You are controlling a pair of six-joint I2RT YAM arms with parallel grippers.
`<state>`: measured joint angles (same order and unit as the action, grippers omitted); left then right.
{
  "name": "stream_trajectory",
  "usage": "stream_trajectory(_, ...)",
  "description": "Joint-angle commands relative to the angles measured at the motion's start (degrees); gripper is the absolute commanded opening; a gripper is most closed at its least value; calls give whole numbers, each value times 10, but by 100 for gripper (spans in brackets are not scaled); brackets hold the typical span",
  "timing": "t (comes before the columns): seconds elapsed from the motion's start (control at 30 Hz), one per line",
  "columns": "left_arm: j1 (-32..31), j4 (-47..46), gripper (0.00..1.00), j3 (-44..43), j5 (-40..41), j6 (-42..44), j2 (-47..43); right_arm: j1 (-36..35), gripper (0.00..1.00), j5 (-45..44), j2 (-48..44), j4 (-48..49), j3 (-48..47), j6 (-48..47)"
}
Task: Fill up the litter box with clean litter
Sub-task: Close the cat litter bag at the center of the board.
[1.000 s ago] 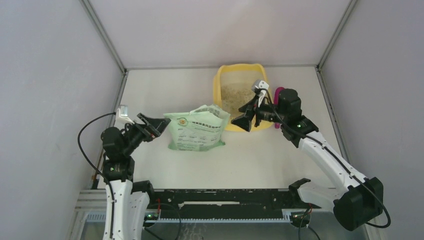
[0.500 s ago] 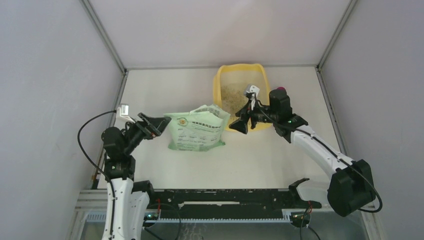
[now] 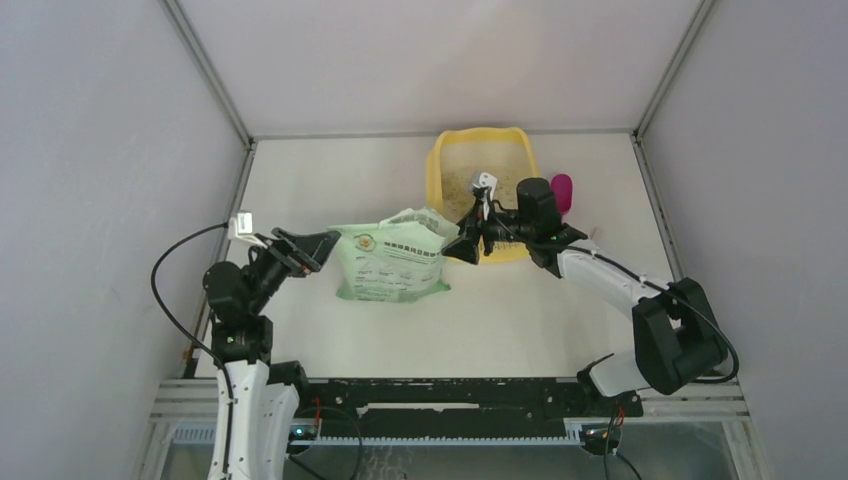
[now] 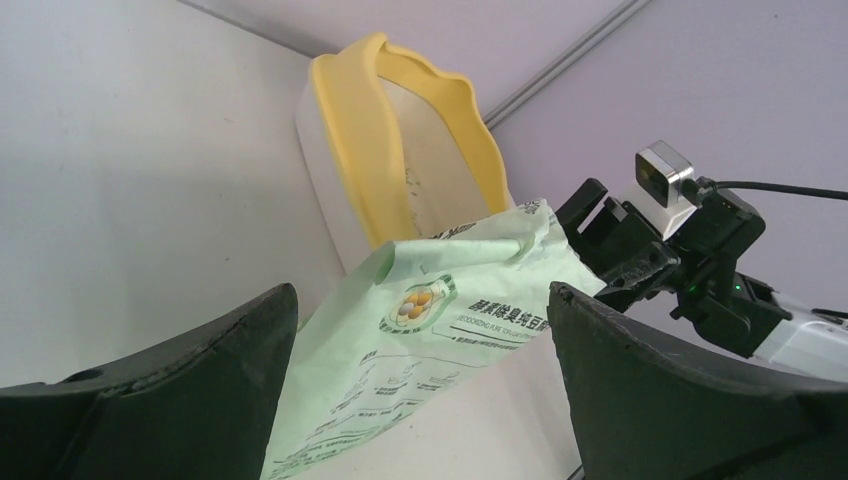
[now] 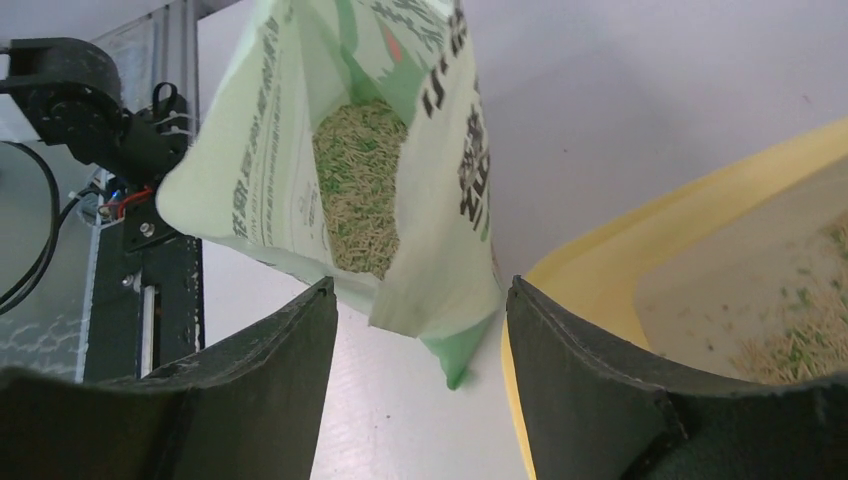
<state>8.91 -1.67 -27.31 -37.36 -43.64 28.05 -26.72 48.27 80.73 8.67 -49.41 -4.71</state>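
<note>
The litter box (image 3: pixel 432 182) sits at the far middle of the table (image 3: pixel 330 175), with a thin speckled layer of litter (image 3: pixel 462 186) across its floor. Just in front of the box's near-left corner stands the pale green bag (image 3: pixel 392 262), top open. The right wrist view looks straight down the mouth, and there are granules inside (the same tan stuff, flecked green).

At the box's near rim, the right gripper (image 3: pixel 463 247) is up at the bag's open corner. Its jaws are spread wide and the corner sits between them; whether either one actually touches the plastic is hard to call from here.

On the bag's side away from the box is the left gripper (image 3: pixel 318 246), jaws also wide apart, framing the bag's edge. A magenta scoop (image 3: pixel 562 190) lies beside the box's right wall.
</note>
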Motion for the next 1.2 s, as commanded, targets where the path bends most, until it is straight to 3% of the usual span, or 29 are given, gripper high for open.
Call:
stream_trajectory(0.0,-2,-48,99,14,12,-22,-3,-2,70,68,20,102,-10,18)
stream_trajectory(0.1,-2,-52,99,20,17,-22,-7,1,64,92,38,130,-10,31)
stream_trajectory(0.2,-2,-53,99,19,21,-22,-9,2,46,107,50,141,-10,38)
stream_trajectory(0.43,-3,-57,98,24,39,-21,-23,11,28,118,31,213,32,76)
stream_trajectory(0.57,-3,-109,99,51,37,-44,-27,24,8,134,35,217,35,86)
stream_trajectory(0.67,-12,-135,97,69,46,-49,-23,35,0,136,26,227,53,89)
stream_trajectory(0.77,-50,-149,96,84,79,-32,-22,49,0,137,16,247,77,101)
stream_trajectory(0.97,-190,-137,93,83,225,67,-16,69,0,145,27,252,81,114)
stream_trajectory(1.17,-246,-155,91,81,247,126,30,87,0,164,36,275,93,127)
